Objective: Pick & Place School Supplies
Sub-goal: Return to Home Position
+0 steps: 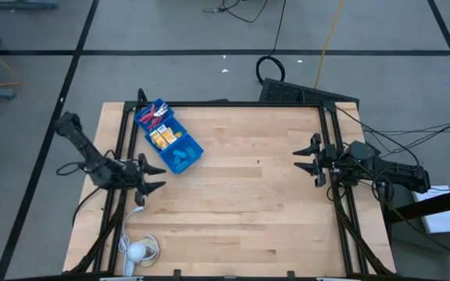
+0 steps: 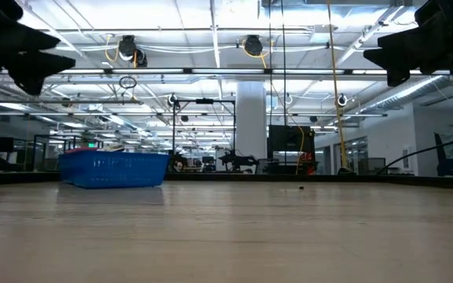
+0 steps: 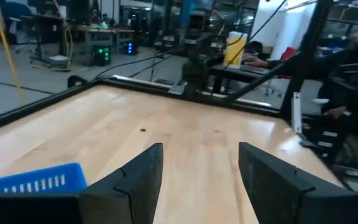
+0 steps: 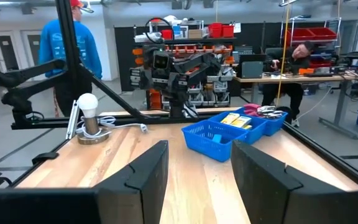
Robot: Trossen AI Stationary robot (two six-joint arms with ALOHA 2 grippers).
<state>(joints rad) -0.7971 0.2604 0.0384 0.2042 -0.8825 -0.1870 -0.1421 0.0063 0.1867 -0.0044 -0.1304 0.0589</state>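
Note:
The school supplies lie inside a blue compartment tray (image 1: 168, 136) at the table's far left: red-handled scissors (image 1: 156, 115) in the far compartment, yellow-orange blocks (image 1: 162, 137) in the middle one, light-blue pieces (image 1: 181, 154) in the near one. The right wrist view shows the tray (image 4: 229, 132) with the yellow blocks (image 4: 234, 118) and the scissors (image 4: 267, 111). My left gripper (image 1: 154, 176) hovers open at the left edge, just near of the tray. My right gripper (image 1: 306, 160) hovers open at the right edge, far from the tray.
A white cable and a round white object (image 1: 137, 250) sit at the near left corner, on the table's edge. Wide bare wood (image 1: 248, 203) lies between the two arms. Black frame rails border the table. People stand and sit in the room beyond.

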